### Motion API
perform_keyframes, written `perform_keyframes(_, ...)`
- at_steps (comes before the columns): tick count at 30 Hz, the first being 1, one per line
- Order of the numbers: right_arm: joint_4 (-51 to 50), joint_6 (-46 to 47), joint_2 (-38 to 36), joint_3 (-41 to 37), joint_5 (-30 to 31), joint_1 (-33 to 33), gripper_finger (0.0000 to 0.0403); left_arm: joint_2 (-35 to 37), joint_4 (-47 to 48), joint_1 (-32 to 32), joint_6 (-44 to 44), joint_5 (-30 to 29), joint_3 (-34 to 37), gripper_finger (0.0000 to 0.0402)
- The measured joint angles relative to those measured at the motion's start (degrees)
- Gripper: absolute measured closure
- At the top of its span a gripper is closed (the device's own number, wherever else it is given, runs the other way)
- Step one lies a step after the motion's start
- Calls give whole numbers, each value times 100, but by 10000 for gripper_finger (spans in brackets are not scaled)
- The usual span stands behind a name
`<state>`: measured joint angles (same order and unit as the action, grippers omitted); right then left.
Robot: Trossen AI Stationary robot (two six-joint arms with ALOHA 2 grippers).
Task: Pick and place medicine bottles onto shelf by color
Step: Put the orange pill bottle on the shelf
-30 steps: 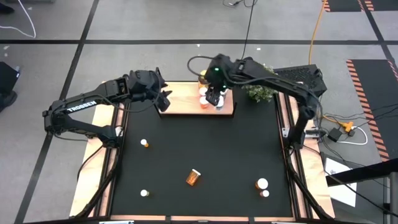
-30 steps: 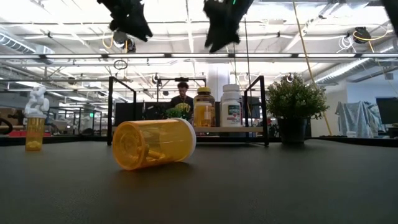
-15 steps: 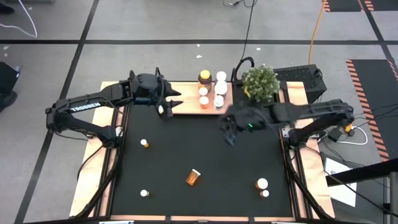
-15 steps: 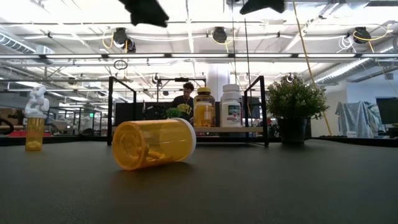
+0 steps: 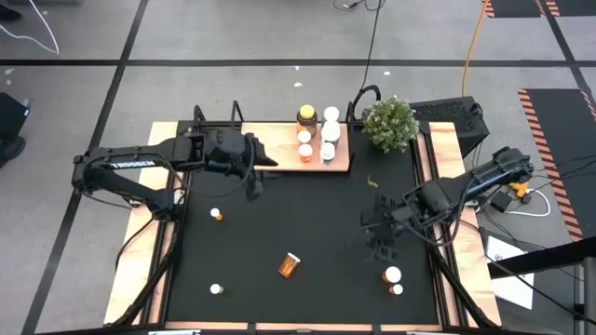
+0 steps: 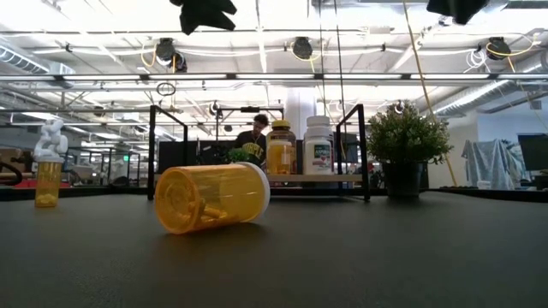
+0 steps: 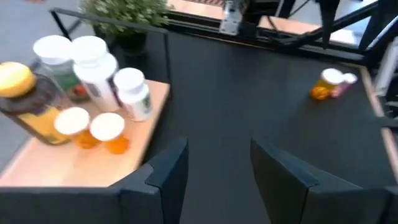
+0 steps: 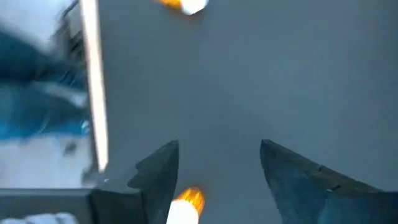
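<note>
We see the right end effector (image 5: pixel 380 237) open and empty above two bottles (image 5: pixel 393 276) near the desk's right front corner. Standing so close together, one may tip when grasped. The left end effector (image 7: pixel 214 177), open, waits beside the shelf (image 5: pixel 279 154).

Two dark jointed arms over the black mat.
Left arm (image 5: pixel 140 167), at the picture's left, carries white "TROSSEN" lettering along its link; right arm (image 5: pixel 466 186), at the right, is plain black. Each ends in two blocky, matte dark fingers (image 7: pixel 165 177), wedge-shaped in the wrist views.
</note>
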<state>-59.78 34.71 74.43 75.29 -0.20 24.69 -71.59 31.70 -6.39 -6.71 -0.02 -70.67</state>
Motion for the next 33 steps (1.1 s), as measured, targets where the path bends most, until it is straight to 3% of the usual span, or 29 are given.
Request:
perform_keyframes(6,168,-1527,29,-536,-819,294,128,-438,-599,439,-523,24,6,229)
perform_keyframes(11,172,-1480,26,-1000,-756,553,124,-1098,-1475,1102,-715,-1548,-2,241)
perform_keyframes(15,286,-1842,-81,-1132,-900,1017,136,-1566,-2750,1304,-983,-1471,2,268)
perform_keyframes(19,690,-2267,-90,-1139,-844,1535,138,-1746,-3320,1343,-573,-1153,0,271)
perform_keyframes(25,1165,-2449,38,-1328,99,1829,122,-1657,-3367,1265,422,-1099,2,230)
perform_keyframes(28,1437,-2338,115,-1562,164,1829,110,-1644,-3528,1167,896,-1105,0,193)
perform_keyframes(33,1187,-2253,156,-1768,132,1870,99,-1648,-3391,1037,908,-1101,0,123)
